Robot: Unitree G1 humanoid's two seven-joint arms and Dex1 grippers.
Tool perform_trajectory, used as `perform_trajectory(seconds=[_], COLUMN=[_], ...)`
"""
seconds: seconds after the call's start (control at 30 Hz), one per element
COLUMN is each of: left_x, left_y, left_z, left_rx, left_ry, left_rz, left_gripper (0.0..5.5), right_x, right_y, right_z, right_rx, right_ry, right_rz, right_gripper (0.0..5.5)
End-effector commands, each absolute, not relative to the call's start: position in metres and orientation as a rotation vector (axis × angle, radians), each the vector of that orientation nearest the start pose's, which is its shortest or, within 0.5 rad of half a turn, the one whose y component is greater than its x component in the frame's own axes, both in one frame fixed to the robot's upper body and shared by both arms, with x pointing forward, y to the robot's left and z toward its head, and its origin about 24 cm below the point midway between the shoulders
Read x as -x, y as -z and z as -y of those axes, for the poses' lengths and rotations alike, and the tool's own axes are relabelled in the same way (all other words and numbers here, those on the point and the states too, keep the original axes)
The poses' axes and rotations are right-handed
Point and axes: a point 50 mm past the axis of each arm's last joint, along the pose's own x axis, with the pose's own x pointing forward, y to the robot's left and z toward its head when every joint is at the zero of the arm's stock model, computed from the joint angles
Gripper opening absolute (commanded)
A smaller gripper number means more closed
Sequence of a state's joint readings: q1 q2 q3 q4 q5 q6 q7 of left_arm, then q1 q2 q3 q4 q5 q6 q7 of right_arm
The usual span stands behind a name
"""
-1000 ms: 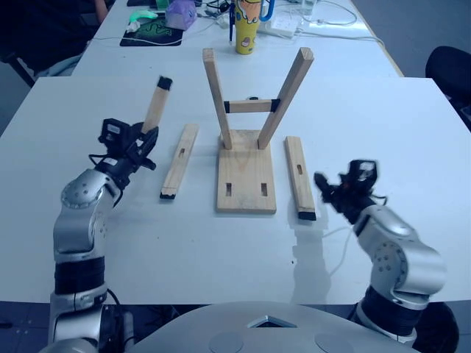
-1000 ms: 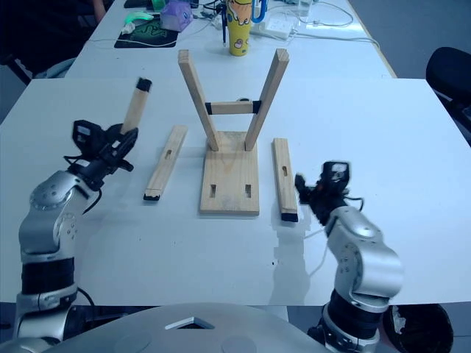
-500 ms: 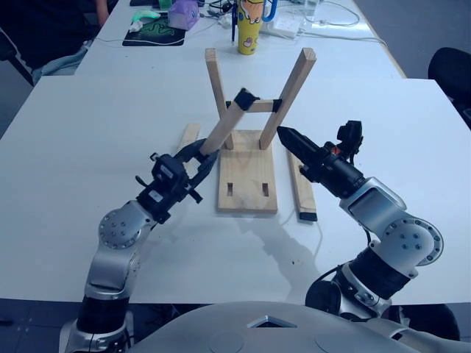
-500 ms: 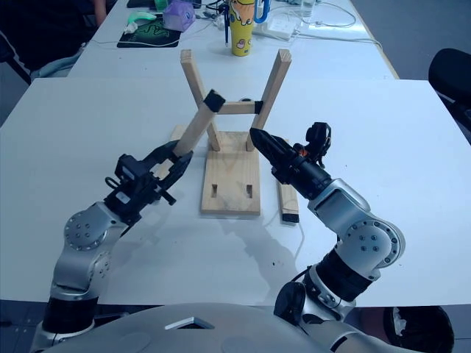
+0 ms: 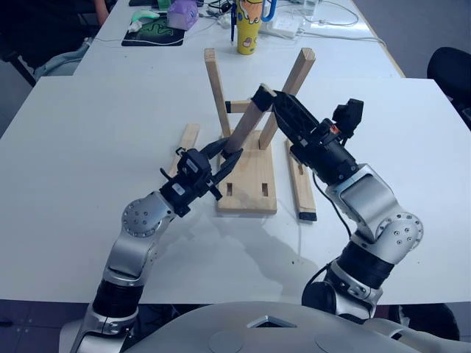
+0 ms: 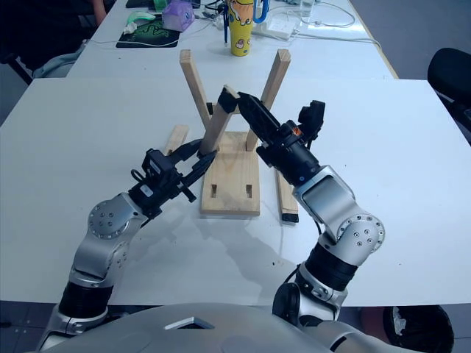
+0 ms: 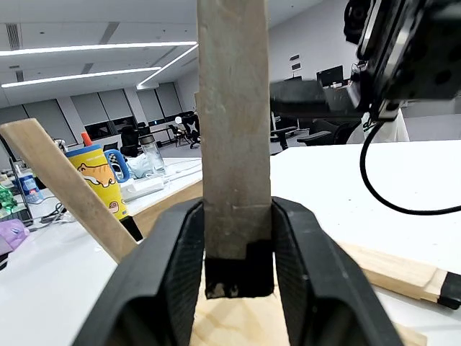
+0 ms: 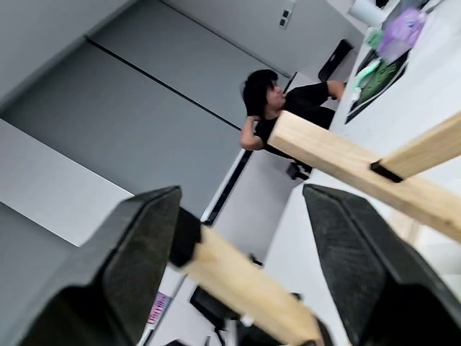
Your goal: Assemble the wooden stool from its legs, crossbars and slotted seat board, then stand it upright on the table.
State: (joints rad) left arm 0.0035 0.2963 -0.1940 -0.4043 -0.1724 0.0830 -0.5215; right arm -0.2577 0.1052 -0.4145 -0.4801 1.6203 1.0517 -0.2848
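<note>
- White table (image 5: 88, 147) up front, a second desk (image 5: 331, 51) behind it carrying a yellow cup (image 5: 249, 28) and assorted clutter.
- Centre stage is the seat board (image 5: 250, 187), lying flat with two upright legs (image 5: 218, 95) planted at its far end and a crossbar (image 5: 241, 107) bridging them.
- Big change in the last second: both arms come off the table's flanks and converge over the board!
- Second crossbar (image 5: 246, 129) is off the table now, slanting above the board with one dark-capped end low.
- Left gripper (image 7: 238, 259) is clamped hard on that end.
- Right gripper (image 5: 271, 99) swings in high, fingers spread wide astride the crossbar's top end, not yet closed.
- My read: this crossbar is headed for the slot in a loose leg, the board's near slots (image 5: 229, 189) both still vacant, so the job is roughly halfway.
- Two loose pieces wait flat on the table: one (image 5: 300, 180) just right of the board, one (image 5: 186, 140) to its left.
</note>
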Motion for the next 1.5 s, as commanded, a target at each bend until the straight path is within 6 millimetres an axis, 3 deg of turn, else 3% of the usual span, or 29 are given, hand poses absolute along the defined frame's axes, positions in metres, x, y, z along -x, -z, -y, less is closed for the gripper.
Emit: perform_trajectory(seconds=[0.03,0.2,0.4,0.63,0.97,1.17,1.5], left_x=[-0.231,-0.232,-0.229,-0.227,-0.224,-0.223,-0.223], left_y=[-0.117,-0.116,-0.105,-0.104,-0.103,-0.103,-0.101], left_z=[-0.124,-0.128,-0.119,-0.115,-0.111,-0.109,-0.11], left_rx=[-0.128,-0.121,-0.142,-0.139,-0.14,-0.148,-0.165], left_ry=[0.74,0.739,0.807,0.841,0.876,0.892,0.874], left_rz=[0.219,0.195,0.1,0.065,0.055,0.054,0.047], left_gripper=[1.32,1.32,1.32,1.32,1.32,1.32,1.32], right_x=[-0.23,-0.23,-0.225,-0.224,-0.233,-0.233,-0.237], right_y=[-0.168,-0.166,-0.176,-0.17,-0.158,-0.155,-0.153], right_z=[0.127,0.134,0.12,0.117,0.115,0.107,0.11], right_rx=[-1.168,-1.129,-0.935,-0.792,-0.775,-0.781,-0.744], right_ry=[-0.724,-0.694,-0.819,-0.824,-0.751,-0.739,-0.662], right_rz=[-0.2,-0.205,-0.18,-0.17,-0.17,-0.18,-0.162], right_gripper=[3.15,3.15,3.15,3.15,3.15,2.21,0.59])
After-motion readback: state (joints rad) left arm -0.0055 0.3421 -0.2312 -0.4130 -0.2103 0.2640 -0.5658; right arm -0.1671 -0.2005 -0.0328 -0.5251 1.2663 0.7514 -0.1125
